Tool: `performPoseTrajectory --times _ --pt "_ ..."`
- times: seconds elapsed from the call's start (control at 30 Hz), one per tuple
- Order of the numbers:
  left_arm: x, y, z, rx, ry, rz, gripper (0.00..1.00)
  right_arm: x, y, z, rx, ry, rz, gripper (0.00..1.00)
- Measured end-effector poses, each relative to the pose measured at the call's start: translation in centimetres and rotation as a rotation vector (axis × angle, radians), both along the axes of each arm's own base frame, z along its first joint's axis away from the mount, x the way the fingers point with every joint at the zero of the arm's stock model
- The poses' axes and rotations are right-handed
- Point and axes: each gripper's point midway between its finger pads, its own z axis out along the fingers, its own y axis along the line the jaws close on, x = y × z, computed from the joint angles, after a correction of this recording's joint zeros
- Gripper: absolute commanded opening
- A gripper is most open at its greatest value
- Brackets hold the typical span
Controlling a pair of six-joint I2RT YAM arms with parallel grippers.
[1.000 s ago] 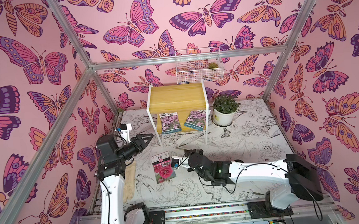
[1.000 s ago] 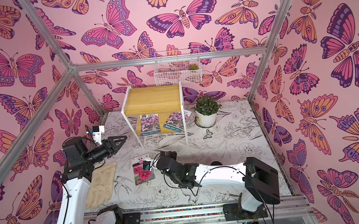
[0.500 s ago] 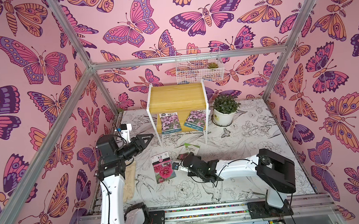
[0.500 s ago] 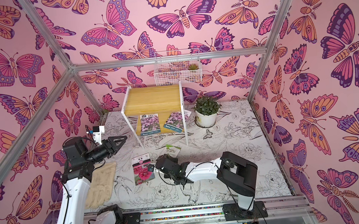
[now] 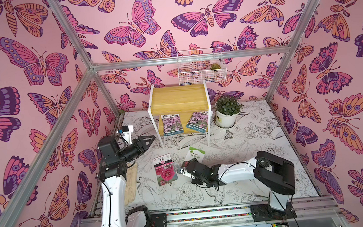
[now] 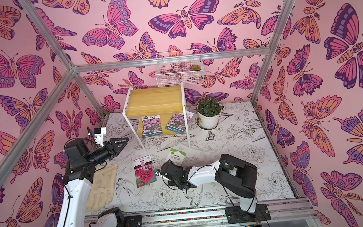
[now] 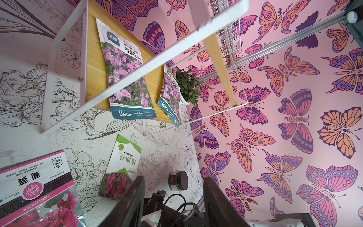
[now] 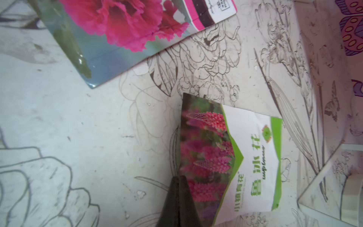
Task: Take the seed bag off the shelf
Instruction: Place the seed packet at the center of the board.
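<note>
Shelf (image 5: 178,96) stands at the back of the surface (image 5: 256,148); the upper board is bare and the lower board carries two bags.

- Left seed bag (image 5: 172,124): flat on the lower board, long axis front to back, teal band toward the front and just overhanging the board's front edge.
- Right seed bag (image 5: 197,121): same board, apart from the first. Its long axis is skewed, with the teal band front-left and the top turned back-right. The near corner overhangs by the shelf's right front leg.
- Hollyhock bag (image 5: 165,171): off the shelf, flat on the surface in front of it. Long axis is roughly front to back, title end toward the shelf and flower end toward the robot.
- White-and-green bag (image 5: 196,153): on the surface just right of the hollyhock bag, not touching it. White end points toward the shelf, flower end toward the robot.

Left gripper (image 5: 152,139): raised, pointing at the shelf's left front leg and short of it. The wrist view shows the jaws apart with nothing between them.

Right gripper (image 8: 179,177): low over the surface, jaws pressed together. The tips sit at the flower-end edge of the white-and-green bag; cannot tell whether they touch it.
</note>
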Motion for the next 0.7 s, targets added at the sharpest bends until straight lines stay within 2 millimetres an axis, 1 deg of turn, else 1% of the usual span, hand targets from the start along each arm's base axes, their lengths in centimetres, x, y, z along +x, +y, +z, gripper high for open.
performPoseTrajectory --times 0.33,0.5,0.57,0.7 --pt "0.0 0.0 0.0 0.000 0.000 0.000 0.51 -1.5 2.5 -0.1 0.040 -0.014 0.052 0.00" --pt "0.0 0.0 0.0 0.000 0.001 0.000 0.52 -3.6 3.5 -0.1 0.031 -0.029 0.099 0.00" --pt "0.1 0.0 -0.1 -0.001 0.004 0.000 0.52 -4.0 3.6 -0.1 0.026 -0.033 0.106 0.00" --pt "0.2 0.0 -0.2 -0.002 0.009 0.000 0.52 -3.8 3.2 -0.1 0.011 -0.045 0.095 0.00"
